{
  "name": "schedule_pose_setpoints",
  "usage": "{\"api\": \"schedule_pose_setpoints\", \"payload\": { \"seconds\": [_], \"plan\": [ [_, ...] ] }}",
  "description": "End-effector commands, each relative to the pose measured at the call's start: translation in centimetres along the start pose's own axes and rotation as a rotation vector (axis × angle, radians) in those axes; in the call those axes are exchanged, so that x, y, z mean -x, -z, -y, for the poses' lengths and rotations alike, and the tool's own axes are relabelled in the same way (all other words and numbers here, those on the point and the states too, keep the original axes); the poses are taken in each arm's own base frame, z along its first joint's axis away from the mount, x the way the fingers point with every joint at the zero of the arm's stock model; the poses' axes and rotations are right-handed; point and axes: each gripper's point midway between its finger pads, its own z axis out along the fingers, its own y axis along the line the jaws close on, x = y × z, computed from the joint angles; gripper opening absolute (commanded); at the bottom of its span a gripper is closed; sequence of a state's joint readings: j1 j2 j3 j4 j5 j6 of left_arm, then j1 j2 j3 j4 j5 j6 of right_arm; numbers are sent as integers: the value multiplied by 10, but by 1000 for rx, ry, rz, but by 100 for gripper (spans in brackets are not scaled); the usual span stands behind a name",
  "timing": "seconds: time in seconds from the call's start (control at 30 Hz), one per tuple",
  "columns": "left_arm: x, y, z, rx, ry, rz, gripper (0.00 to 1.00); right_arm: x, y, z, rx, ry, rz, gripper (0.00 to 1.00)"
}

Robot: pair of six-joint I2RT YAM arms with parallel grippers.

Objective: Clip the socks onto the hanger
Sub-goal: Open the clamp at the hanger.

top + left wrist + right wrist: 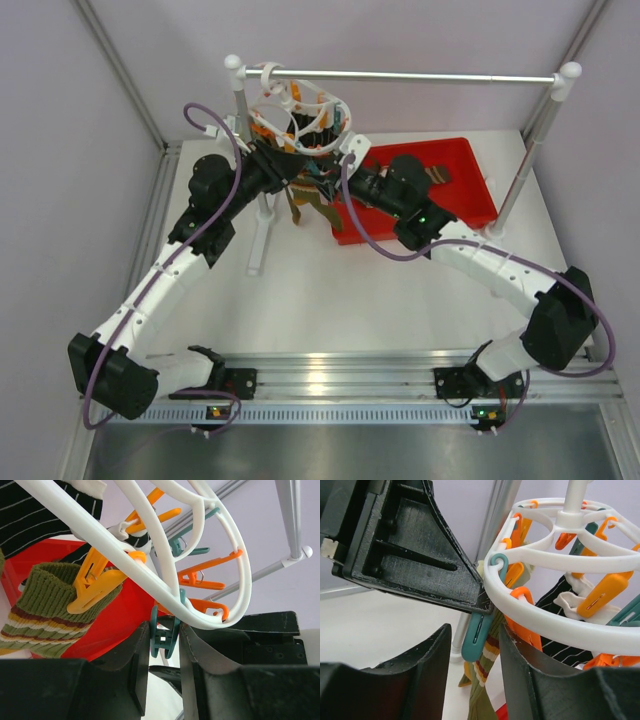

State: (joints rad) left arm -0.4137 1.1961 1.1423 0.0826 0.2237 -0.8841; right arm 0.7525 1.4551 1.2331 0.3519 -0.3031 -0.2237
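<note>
Pinching teal clip (164, 639), L hand (164, 630), no sock in it

Hanger (105, 542) = white glossy plastic, smooth. Teal clip (164, 635) and orange clip (92, 587) same deal, shiny plastic w/ thin metal wire springs. Olive sock (45, 605) is chunky ribbed knit cloth, black striped sock (35, 515) finer knit. Red tray (120, 625) glossy plastic. Rail (420, 75) bare metal, satin-ish. Right gripper (475, 630) fingers (415, 680) matt black plastic, kinda grainy.
</note>
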Motion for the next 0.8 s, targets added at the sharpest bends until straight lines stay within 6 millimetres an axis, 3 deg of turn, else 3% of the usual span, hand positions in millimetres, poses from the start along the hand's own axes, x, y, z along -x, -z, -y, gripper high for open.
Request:
{"api": "schedule_pose_setpoints", "payload": {
  "seconds": [0.0,0.13,0.27,0.3,0.33,0.47,0.63,0.77],
  "plan": [
    [14,3,17,-65,-27,49,0,28,-7,9,-24,34,69,42],
    [13,3,19,-76,-32,40,0,24,-9,11,-28,40,56,33],
    [13,4,19,-79,-42,45,0,25,-11,17,-49,44,54,7],
    [12,4,16,-74,-55,50,5,26,-11,18,-51,41,55,2],
    [15,6,19,-89,-68,69,16,26,-11,18,-50,42,57,0],
    [21,6,16,-94,-97,120,36,29,-10,12,-22,24,66,0],
    [27,2,20,-124,-88,156,48,29,-9,7,3,22,68,0],
    [32,-1,18,-116,-74,180,50,30,-7,4,18,16,74,0]
  ]
}}
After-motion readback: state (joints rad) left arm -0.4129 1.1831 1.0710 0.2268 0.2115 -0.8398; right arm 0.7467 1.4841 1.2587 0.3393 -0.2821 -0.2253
